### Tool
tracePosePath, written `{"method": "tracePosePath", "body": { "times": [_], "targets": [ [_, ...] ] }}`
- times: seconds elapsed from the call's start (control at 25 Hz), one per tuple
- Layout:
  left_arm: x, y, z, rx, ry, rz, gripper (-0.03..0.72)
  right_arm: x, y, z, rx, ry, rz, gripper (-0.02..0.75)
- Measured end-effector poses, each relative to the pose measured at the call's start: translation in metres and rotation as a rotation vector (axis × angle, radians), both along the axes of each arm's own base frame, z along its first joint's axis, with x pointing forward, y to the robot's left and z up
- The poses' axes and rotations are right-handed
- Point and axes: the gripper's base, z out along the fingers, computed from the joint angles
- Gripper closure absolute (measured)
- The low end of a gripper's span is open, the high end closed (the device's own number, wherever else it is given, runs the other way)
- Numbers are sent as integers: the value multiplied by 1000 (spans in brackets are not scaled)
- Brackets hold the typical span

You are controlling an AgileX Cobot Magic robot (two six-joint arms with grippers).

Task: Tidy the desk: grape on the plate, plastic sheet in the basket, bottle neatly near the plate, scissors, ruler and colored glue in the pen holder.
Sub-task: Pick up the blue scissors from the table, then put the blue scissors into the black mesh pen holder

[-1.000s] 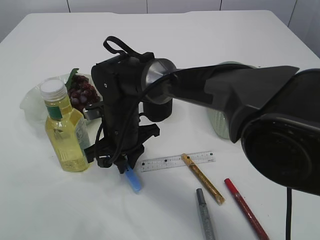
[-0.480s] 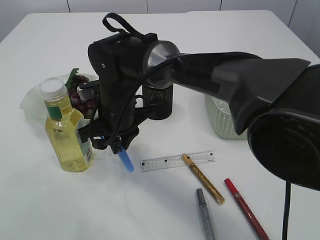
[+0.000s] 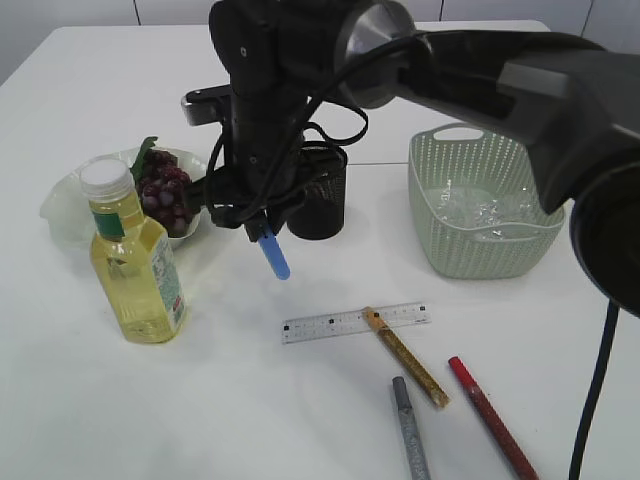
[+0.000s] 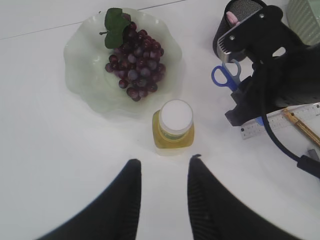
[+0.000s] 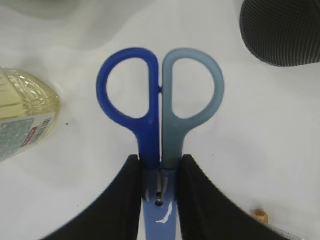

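My right gripper [image 5: 160, 159] is shut on the blue scissors [image 5: 160, 100] just below their two handle loops. It holds them in the air, blades hanging down, next to the black mesh pen holder [image 3: 328, 200]. The grape [image 3: 167, 192] lies on the glass plate [image 3: 70, 205], and the yellow bottle [image 3: 133, 265] stands upright in front of the plate. A ruler [image 3: 355, 322] and three colored glue pens, gold [image 3: 405, 357], silver [image 3: 408, 430] and red [image 3: 490, 415], lie on the table. The plastic sheet [image 3: 480, 210] sits in the green basket [image 3: 485, 255]. My left gripper [image 4: 164, 161] hangs open above the table, short of the bottle [image 4: 173, 125].
The right arm [image 3: 470, 60] reaches across from the right, over the basket and pen holder. The pen holder [image 4: 235, 20] has something pink inside. White table stretches to the left of and in front of the bottle.
My right gripper has lifted the scissors off the table and carried them up and back toward the pen holder. The basket has come into view. The left gripper's opening is unchanged.
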Motion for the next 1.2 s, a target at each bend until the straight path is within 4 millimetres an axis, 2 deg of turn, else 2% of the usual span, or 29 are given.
{"method": "tracePosePath", "body": {
  "times": [0.6,0.84,0.96,1.2],
  "targets": [
    [0,0,0,-3,2,-1,454,-8,-15,56,-11,-131,21,584],
    [0,0,0,-3,2,-1,454,-17,-26,50,-48,-159,75,584],
    [0,0,0,-3,2,-1,453,-21,-31,52,-29,-251,104,584],
    [0,0,0,-3,2,-1,454,-29,-40,78,70,-518,182,584]
  ]
}}
